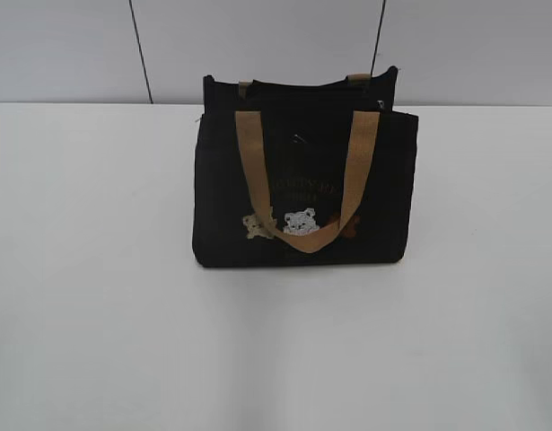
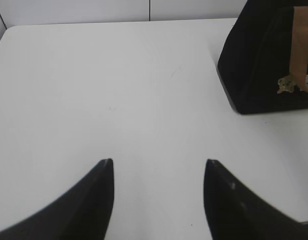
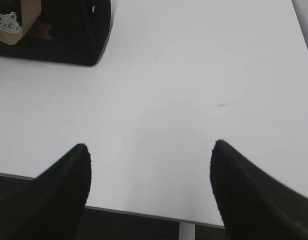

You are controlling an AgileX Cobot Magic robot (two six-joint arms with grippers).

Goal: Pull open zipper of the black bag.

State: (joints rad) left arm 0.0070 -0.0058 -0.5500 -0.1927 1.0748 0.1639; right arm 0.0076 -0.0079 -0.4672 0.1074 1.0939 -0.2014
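Black bag [image 1: 304, 180], tan handles [image 1: 250, 153], white table [image 1: 96, 314]

We see the left gripper [image 2: 159, 165] with jaws apart and empty above the white table [image 2: 118, 90]; the black bag [image 2: 259, 65], tan handle [image 2: 299, 45] visible, stands at upper right.

Flat matte white rectangular tabletop [image 1: 96, 296], soft even lighting, faint shadows only. Pale grey panelled wall [image 1: 258, 45] behind it, split by two thin dark vertical seams. In the right wrist view the near table edge shows, dark floor [image 3: 143, 227] below, light table leg [image 3: 187, 231] partly visible.
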